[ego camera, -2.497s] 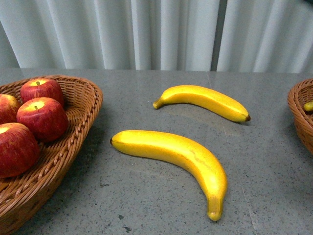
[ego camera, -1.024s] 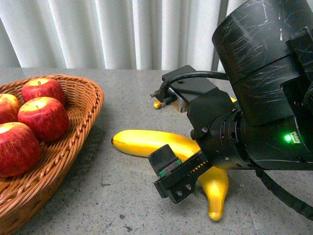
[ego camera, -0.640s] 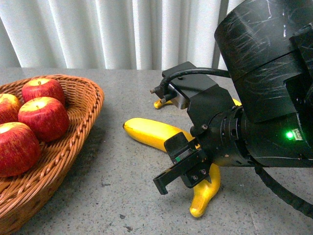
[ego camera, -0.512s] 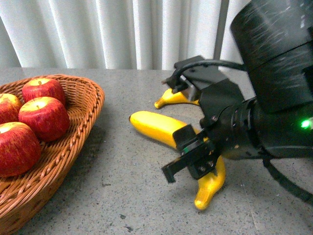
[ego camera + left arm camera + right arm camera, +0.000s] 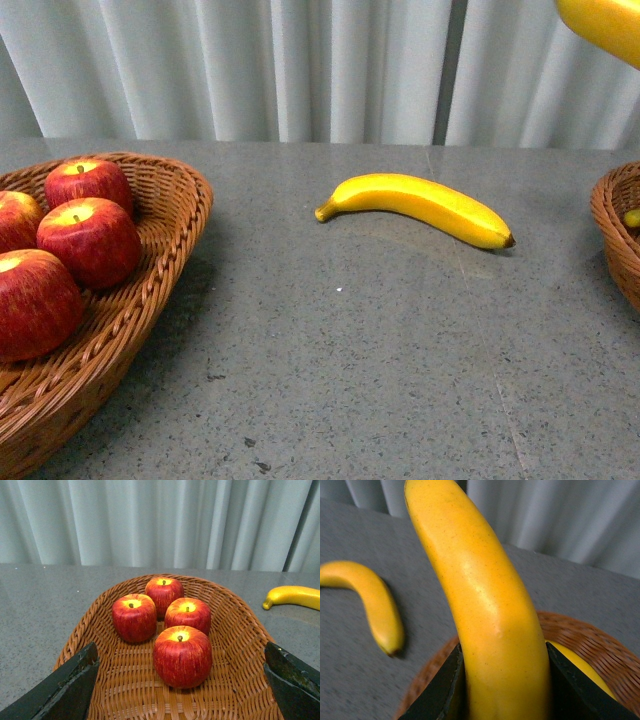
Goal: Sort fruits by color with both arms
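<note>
Several red apples [image 5: 88, 240] lie in the left wicker basket [image 5: 170, 250]. My left gripper [image 5: 181, 652] hangs open above that basket [image 5: 235, 680], its fingers [image 5: 70, 690] wide on either side of the nearest apple [image 5: 182, 656] and touching nothing. My right gripper [image 5: 505, 680] is shut on a yellow banana [image 5: 485, 610], held in the air over the right basket [image 5: 600, 650]. In the front view only that banana's end [image 5: 605, 25] shows at the top right corner. A second banana [image 5: 415, 205] lies on the grey table.
The right basket [image 5: 612, 240] sits at the table's right edge with another yellow banana [image 5: 580, 670] inside. Pale curtains hang behind the table. The table banana also shows in both wrist views [image 5: 295, 596] [image 5: 375, 600].
My right arm has lifted the near banana off the table and carried it up and right, mostly out of the front view. The far banana and the apples have not moved.
</note>
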`<action>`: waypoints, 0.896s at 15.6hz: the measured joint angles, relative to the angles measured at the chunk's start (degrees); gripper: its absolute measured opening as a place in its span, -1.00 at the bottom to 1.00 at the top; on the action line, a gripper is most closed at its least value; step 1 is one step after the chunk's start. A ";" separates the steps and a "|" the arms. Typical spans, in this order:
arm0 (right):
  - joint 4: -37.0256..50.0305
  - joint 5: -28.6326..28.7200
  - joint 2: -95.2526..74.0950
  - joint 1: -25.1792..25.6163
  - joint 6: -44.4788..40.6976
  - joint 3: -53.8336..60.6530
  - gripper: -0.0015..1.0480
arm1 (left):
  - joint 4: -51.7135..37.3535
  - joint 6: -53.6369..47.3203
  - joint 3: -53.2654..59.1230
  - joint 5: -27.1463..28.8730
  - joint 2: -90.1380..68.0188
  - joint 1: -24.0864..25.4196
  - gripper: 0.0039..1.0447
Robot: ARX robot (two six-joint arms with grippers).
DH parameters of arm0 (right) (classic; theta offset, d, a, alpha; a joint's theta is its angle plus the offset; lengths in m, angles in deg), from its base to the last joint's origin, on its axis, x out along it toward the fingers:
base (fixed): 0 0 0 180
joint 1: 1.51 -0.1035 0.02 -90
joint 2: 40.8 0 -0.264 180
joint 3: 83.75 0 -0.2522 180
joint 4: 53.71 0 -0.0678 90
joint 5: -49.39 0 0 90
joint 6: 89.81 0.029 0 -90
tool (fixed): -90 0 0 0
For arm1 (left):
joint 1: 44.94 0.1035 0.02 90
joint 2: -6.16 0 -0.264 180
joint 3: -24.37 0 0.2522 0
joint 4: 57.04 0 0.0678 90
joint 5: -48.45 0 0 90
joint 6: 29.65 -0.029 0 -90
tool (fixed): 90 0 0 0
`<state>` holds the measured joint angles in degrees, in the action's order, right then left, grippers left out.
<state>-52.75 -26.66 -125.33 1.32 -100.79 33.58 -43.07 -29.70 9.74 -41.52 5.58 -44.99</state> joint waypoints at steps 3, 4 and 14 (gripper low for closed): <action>-1.92 5.44 2.38 12.70 -9.40 5.35 -0.26 | 0.00 0.02 0.00 0.00 0.00 0.00 0.88; -3.93 7.48 3.48 16.59 -12.85 6.51 -0.26 | 0.02 0.02 0.00 0.00 0.00 0.00 0.88; -4.13 10.21 6.45 4.59 -7.93 -0.72 0.87 | 0.00 0.02 0.00 0.00 0.00 0.00 0.88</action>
<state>-56.88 -16.45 -118.88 5.91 -108.73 32.86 -43.07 -29.68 9.74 -41.52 5.58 -44.99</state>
